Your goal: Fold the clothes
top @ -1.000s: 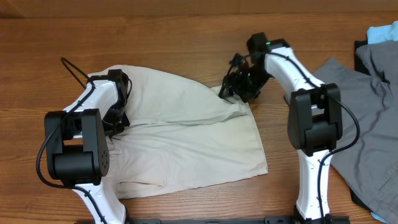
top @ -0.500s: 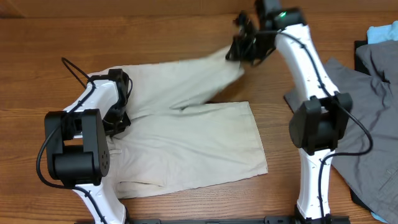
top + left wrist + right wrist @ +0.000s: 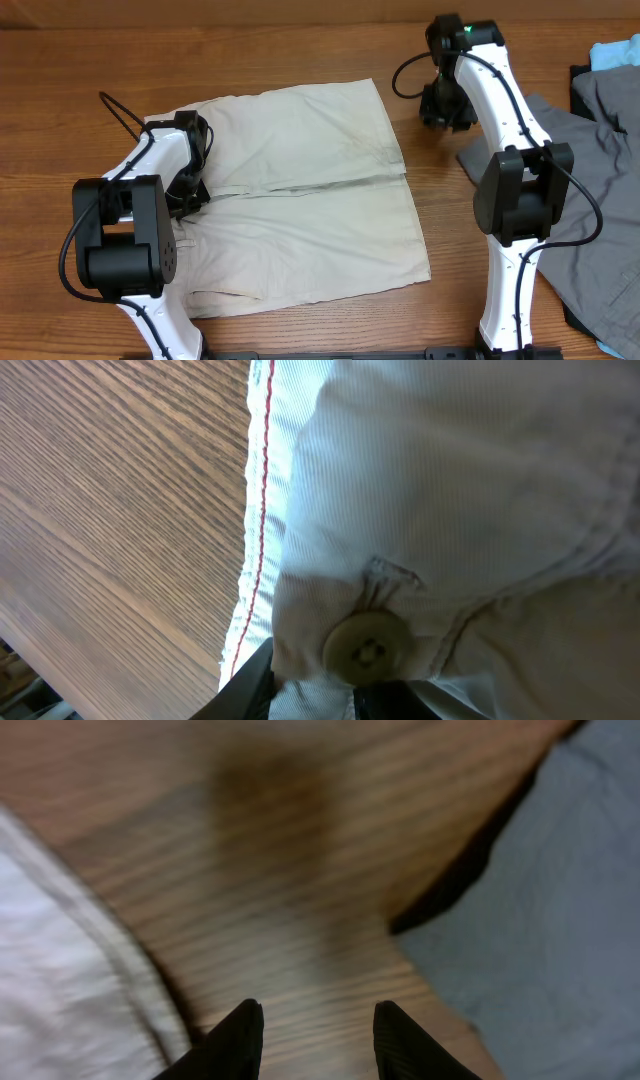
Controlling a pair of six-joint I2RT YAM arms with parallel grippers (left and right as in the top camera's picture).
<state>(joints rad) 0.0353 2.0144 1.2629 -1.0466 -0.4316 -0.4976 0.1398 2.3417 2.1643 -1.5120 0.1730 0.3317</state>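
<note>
Overhead: straight down, surface (image 3: 280,45) cut off at the sides. Wrist cameras: close, facing down. All three share the shorts (image 3: 300,200).

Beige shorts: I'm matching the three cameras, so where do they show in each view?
Overhead: pale beige cotton shorts lie spread flat, left of centre.
Left wrist: they fill the right side, round button low.
Right wrist: only their hem, lower left.
Shared landmark: brown wooden table beside them.
</note>
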